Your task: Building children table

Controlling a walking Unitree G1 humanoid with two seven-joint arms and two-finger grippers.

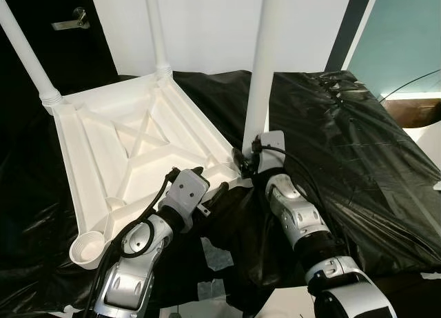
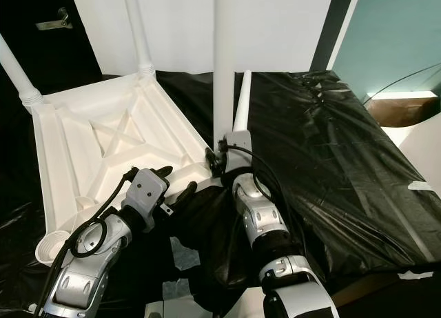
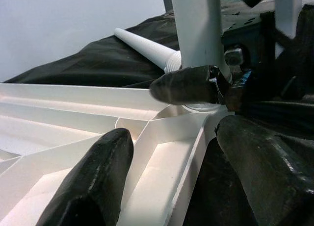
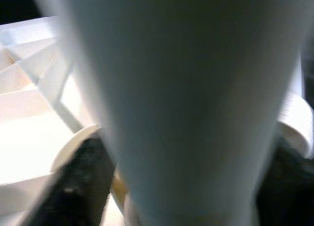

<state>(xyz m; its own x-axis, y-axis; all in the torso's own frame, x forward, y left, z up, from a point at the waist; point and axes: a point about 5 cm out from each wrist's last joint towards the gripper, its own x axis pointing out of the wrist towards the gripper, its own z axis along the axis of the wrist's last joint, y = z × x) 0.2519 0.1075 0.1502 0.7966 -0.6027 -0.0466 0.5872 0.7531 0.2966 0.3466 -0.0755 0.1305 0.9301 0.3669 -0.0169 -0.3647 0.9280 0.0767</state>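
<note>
The white tabletop lay upside down on black sheeting. The right gripper pinched an upright leg at the near corner socket — seemingly seated there. The left gripper hovered spread over the tabletop's edge; a spare leg lay behind.

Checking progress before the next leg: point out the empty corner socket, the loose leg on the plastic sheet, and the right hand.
empty corner socket (image 1: 89,249), left eye view, round rim.
loose leg (image 2: 242,104), right eye view, mid-shaft.
right hand (image 1: 249,159), left eye view, at upright leg's base.

crumpled black plastic sheet, white wall, door handle
</note>
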